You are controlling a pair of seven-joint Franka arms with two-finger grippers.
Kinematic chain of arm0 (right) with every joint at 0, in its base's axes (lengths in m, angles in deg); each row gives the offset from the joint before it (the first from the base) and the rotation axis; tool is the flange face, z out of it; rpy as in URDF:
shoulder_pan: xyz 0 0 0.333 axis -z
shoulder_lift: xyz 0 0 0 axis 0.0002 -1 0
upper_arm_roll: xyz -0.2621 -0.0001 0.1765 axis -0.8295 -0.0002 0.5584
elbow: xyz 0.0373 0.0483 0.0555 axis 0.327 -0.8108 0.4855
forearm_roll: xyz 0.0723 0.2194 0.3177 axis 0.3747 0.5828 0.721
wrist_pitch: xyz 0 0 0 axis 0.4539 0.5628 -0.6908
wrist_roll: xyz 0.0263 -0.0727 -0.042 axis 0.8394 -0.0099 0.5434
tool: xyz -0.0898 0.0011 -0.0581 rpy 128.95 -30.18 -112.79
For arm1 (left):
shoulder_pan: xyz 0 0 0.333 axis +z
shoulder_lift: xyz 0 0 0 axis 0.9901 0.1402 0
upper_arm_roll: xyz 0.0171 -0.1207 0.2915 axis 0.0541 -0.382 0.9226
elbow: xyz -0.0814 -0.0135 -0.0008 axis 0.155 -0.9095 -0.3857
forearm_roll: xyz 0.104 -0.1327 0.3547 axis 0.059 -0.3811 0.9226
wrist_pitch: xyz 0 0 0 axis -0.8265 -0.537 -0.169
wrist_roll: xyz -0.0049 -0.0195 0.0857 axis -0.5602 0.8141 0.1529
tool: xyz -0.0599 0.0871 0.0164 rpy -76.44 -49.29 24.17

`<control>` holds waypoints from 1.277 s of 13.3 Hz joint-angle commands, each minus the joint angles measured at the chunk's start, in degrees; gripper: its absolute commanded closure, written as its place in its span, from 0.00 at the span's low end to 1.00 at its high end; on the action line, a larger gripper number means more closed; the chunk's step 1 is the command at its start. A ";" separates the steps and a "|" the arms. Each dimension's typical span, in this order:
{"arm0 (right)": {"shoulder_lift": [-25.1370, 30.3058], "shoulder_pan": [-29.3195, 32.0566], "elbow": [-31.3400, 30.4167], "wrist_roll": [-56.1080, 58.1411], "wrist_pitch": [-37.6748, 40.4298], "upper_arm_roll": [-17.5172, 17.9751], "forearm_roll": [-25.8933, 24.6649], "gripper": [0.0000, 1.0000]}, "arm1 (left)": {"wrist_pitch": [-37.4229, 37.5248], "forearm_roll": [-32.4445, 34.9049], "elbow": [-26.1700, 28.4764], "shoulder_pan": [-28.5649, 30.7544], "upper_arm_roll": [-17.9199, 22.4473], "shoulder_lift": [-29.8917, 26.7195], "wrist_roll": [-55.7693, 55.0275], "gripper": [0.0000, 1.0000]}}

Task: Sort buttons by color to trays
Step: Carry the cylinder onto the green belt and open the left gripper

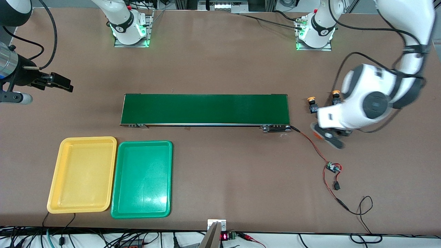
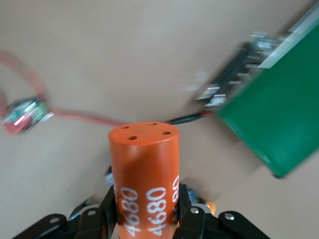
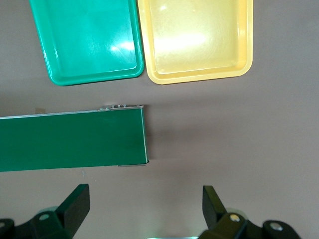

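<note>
I work over a wide matte brown table [image 1: 220, 62]; tangled black cables [image 1: 103, 237] crowd the frame's bottom edge.

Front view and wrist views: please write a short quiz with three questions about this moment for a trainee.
1. True or false: the left pincer is shut on an orange cylinder.
2. Which tray lies closer to the right arm's end of the table? A) the yellow tray B) the green tray
3. Fill in: the right pincer, over bare table beside the conveyor belt, has its jaws ____.

Key: 1 true; 2 A; 3 open.
</note>
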 commanded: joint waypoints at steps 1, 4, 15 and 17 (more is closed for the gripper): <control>-0.41 0.29 1.11 0.10 0.27 0.27 0.37 0.00 | -0.46 0.74 2.47 -3.73 -0.81 -1.32 9.76 1.00; -0.41 0.29 1.11 0.19 0.36 0.27 0.37 0.00 | -2.12 1.00 2.65 -10.07 -2.04 0.08 14.32 1.00; -0.67 0.29 1.11 0.19 0.27 0.27 0.37 0.00 | -16.36 0.92 10.55 -12.72 -3.36 5.45 32.55 0.93; -0.67 0.29 1.11 0.19 0.36 0.27 0.46 0.00 | -15.85 0.92 10.82 -12.72 -5.28 4.75 28.78 0.93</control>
